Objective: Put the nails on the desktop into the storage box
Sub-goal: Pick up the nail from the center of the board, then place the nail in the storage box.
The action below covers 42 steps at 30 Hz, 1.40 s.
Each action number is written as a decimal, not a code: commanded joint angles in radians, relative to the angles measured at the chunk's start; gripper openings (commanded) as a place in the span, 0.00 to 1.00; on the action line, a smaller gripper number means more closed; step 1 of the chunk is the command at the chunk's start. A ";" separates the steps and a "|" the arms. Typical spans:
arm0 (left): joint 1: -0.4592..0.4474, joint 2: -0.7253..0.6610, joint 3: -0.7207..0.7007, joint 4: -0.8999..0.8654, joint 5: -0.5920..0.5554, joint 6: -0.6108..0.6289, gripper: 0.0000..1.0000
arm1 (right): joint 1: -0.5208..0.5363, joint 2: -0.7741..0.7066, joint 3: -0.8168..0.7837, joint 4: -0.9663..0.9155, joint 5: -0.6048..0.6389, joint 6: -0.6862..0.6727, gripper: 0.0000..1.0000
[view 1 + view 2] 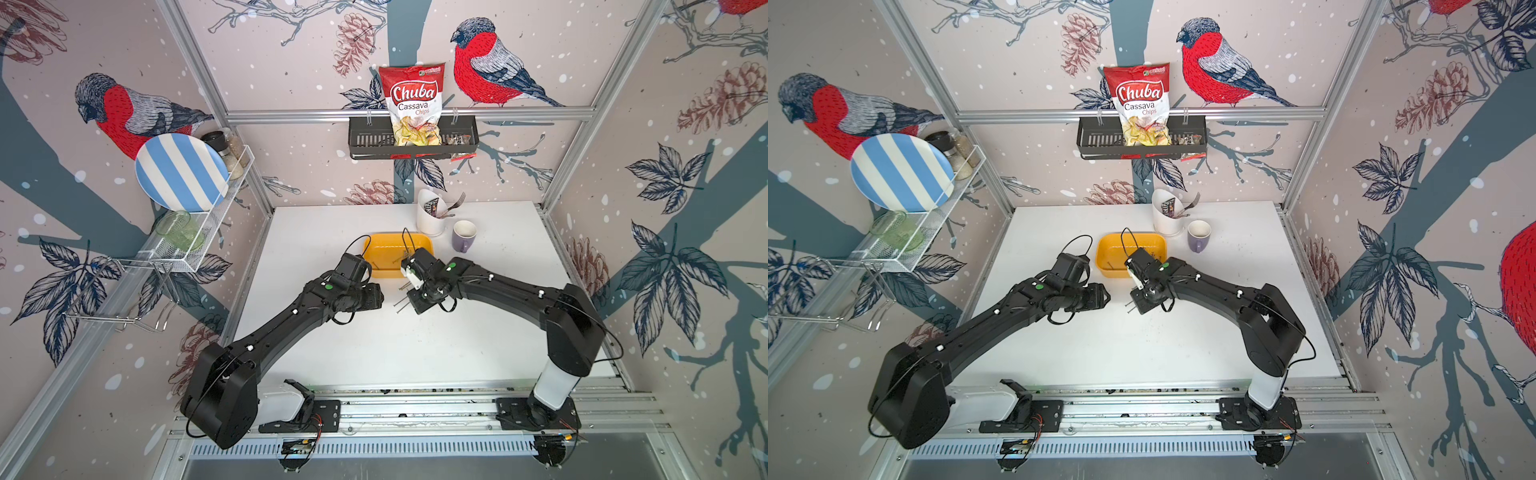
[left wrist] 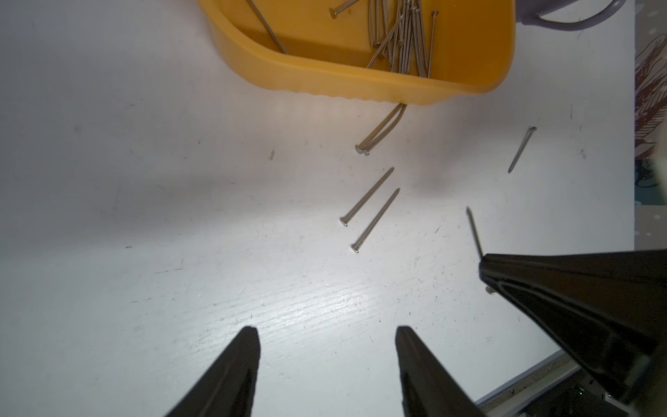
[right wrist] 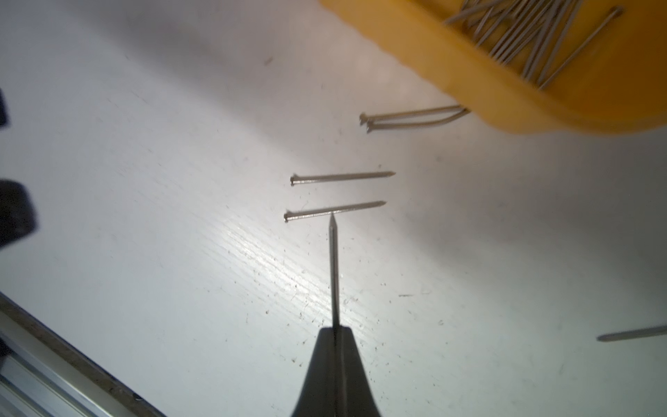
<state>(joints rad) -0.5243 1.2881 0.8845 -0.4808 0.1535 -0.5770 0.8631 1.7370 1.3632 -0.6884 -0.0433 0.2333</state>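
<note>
Clamped tight, the right pincer (image 3: 334, 330) has its two black fingers pressed together on a thin dark-grey metal nail (image 3: 334, 274), which sticks straight out past the fingertips, point first. Through the left wrist camera I see that same right pincer (image 2: 483, 260) low over the flat matte white desktop (image 2: 180, 216), with the held nail (image 2: 473, 231) slanting out of it. Its point reaches the nearest of the loose nails (image 3: 335, 211) in the right wrist view, but I cannot tell whether the two touch.

I see the left pincer (image 2: 325, 334) hanging just above the desktop, its fingers spread wide over bare white surface.

I count five loose nails on the desktop. Two lie side by side and parallel (image 2: 368, 195), between the pincers and the shallow yellow-orange plastic storage box (image 2: 361, 79). Two more lie touching, heads together (image 2: 380, 128), their tips running in under the box's wall. The fifth (image 2: 521, 150) lies well apart from the rest.

Inside the storage box I see a bunched heap of nails (image 2: 400, 36) at one end and a couple lying singly. In both top views the storage box (image 1: 382, 245) stands on the desktop (image 1: 415, 345) just beyond the two wrists, near a tall white plastic cutlery holder (image 1: 430, 216) and a purple ceramic mug (image 1: 463, 237).
</note>
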 commanded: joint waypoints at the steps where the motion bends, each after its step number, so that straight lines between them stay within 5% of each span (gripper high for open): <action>1: 0.012 -0.022 -0.010 0.047 -0.008 -0.035 0.63 | -0.059 -0.036 0.046 0.004 -0.095 0.058 0.00; 10: 0.032 -0.054 -0.038 0.090 0.019 -0.055 0.65 | -0.271 0.051 0.192 0.078 -0.250 0.241 0.00; 28: 0.034 -0.046 -0.052 0.071 0.053 -0.042 0.66 | -0.297 0.442 0.419 0.066 -0.214 0.268 0.00; 35: 0.033 0.005 -0.031 0.071 0.070 -0.017 0.66 | -0.301 0.444 0.419 0.055 -0.208 0.263 0.22; 42: 0.033 0.041 -0.011 0.084 0.087 -0.009 0.66 | -0.301 0.373 0.423 0.032 -0.208 0.252 0.27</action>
<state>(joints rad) -0.4931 1.3209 0.8631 -0.4225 0.2226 -0.6014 0.5606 2.1536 1.7763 -0.6334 -0.2604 0.4980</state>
